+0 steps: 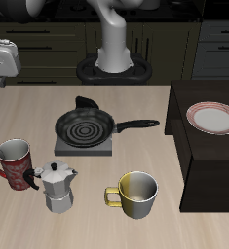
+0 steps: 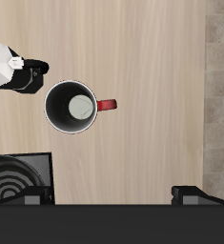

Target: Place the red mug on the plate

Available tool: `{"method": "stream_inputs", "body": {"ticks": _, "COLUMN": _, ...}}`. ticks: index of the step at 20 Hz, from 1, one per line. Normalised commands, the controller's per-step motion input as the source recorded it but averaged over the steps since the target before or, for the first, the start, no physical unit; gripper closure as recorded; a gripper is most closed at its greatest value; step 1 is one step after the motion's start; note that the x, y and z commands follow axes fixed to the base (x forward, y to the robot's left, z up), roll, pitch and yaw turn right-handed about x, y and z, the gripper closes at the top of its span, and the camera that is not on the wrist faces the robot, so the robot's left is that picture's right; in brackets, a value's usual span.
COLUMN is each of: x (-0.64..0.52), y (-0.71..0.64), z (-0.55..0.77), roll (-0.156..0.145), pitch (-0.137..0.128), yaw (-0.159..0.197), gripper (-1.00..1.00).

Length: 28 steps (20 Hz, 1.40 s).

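Observation:
The red mug (image 1: pixel 13 161) stands upright on the table near its front edge, beside a moka pot. In the wrist view I look straight down into its dark interior (image 2: pixel 70 106); its red handle (image 2: pixel 106 105) points sideways. My gripper (image 2: pixel 109 196) hangs well above the table, open and empty, with the fingertips (image 2: pixel 187 193) spread wide. The mug lies a little off the midline between them. The gripper itself is partly in view at the left edge of the exterior frame. The plate (image 1: pixel 213 118), white with a reddish-pink rim, rests on a dark raised block at the far side of the table from the mug.
A moka pot (image 1: pixel 56 187) stands right beside the red mug and also shows in the wrist view (image 2: pixel 13 71). A black frying pan (image 1: pixel 85 126) sits on a small burner (image 2: pixel 18 177). A yellow-and-white mug (image 1: pixel 135 195) stands near the front edge.

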Motion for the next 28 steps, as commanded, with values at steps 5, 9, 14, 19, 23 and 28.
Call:
{"method": "stream_inputs", "body": {"ticks": 5, "x": 0.13, "y": 0.11, "z": -0.03, "roll": -0.007, "pitch": -0.01, "yaw": 0.005, "gripper": -1.0}}
{"method": "stream_inputs", "body": {"ticks": 9, "x": 0.18, "y": 0.06, "z": -0.12, "roll": -0.019, "pitch": -0.021, "yaw": -0.017, "gripper": -1.0}}
{"method": "stream_inputs", "body": {"ticks": 14, "x": 0.19, "y": 0.17, "z": -0.17, "roll": -0.016, "pitch": -0.008, "yaw": -0.035, "gripper": -1.0}}
{"method": "stream_inputs", "body": {"ticks": 19, "x": 0.18, "y": 0.14, "z": -0.25, "roll": -0.044, "pitch": -0.002, "yaw": -0.006, "gripper": -1.0}}
{"method": "stream_inputs", "body": {"ticks": 23, "x": 0.12, "y": -0.03, "z": -0.27, "roll": -0.082, "pitch": -0.008, "yaw": -0.053, "gripper": -1.0}}
{"method": "stream_inputs", "body": {"ticks": 28, "x": 0.03, "y": -0.06, "z": -0.21, "roll": -0.041, "pitch": -0.01, "yaw": 0.001, "gripper": -1.0}}
